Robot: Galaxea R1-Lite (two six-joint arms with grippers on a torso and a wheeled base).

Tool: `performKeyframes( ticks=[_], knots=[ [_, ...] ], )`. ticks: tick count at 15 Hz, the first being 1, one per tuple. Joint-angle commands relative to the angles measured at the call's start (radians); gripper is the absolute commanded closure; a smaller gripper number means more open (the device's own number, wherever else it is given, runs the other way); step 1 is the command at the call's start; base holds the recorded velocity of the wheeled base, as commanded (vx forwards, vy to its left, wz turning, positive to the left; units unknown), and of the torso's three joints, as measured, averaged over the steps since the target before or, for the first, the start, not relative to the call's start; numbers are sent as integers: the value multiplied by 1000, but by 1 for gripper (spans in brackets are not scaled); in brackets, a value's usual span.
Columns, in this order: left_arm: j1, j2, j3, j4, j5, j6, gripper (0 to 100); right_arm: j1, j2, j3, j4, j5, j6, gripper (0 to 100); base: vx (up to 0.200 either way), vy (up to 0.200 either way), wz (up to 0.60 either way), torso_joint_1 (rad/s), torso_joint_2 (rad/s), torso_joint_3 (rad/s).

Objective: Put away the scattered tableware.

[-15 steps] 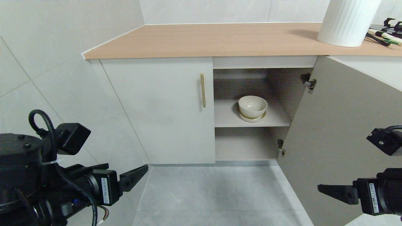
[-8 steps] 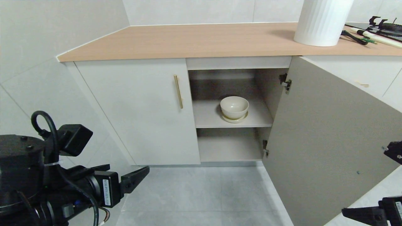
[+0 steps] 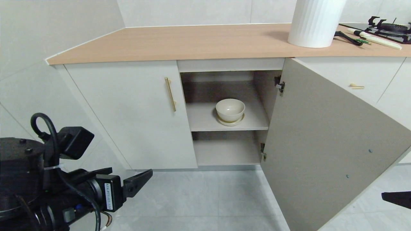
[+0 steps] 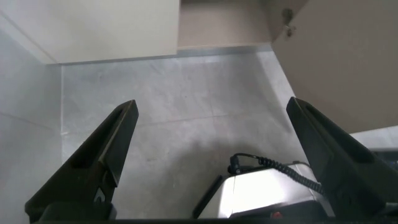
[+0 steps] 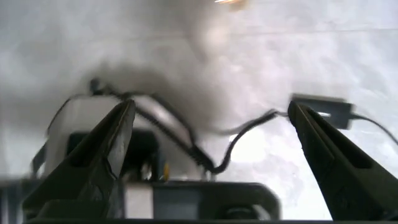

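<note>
You had the wooden countertop (image 3: 192, 40) running across the top of the head view, with the pale cabinet (image 3: 231, 64) under it and grey floor tiles (image 3: 208, 199) in front. The cabinet's right door (image 3: 321, 141) stood swung wide open toward you; its left door (image 3: 128, 112) was shut. A tall ribbed white container (image 3: 314, 22) stood upright on the countertop, above the open door's hinge side.

Your left gripper (image 4: 211, 109) hung low over the floor tiles on the left, short of the cabinet, its fingers spread wide with nothing between them. Your right gripper (image 5: 211, 106) sat low on the right, beside the open door, fingers likewise spread apart and empty.

Inside the open half, a cream bowl (image 3: 230, 109) sat upright on a small plate (image 3: 229, 123), both on the upper shelf (image 3: 202, 118). A slim gold handle (image 3: 170, 94) ran upright on the shut door. A few long utensils (image 3: 369, 37) lay on the countertop just beyond the container.
</note>
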Motion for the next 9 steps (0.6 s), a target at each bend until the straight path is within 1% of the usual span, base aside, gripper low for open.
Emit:
performKeyframes(
  ticks=[1,3,5,6,7,9],
  knots=[
    [0,4,1,0,0,-1,0,-123,8,-10,2,-4,-54,0,0,0,0,0,0,0],
    [0,7,1,0,0,-1,0,-233,13,-21,15,-4,-126,0,0,0,0,0,0,0],
    [0,10,1,-2,-1,-1,0,-319,28,-21,14,-5,-177,0,0,0,0,0,0,0],
    [0,10,1,-2,-1,-1,0,-341,47,-20,0,-5,-178,0,0,0,0,0,0,0],
    [0,10,1,-2,-1,-1,0,-365,65,-15,-50,-5,-174,0,0,0,0,0,0,0],
    [0,10,3,0,-1,-1,0,-440,113,26,-221,13,-172,0,0,0,0,0,0,0]
  ],
)
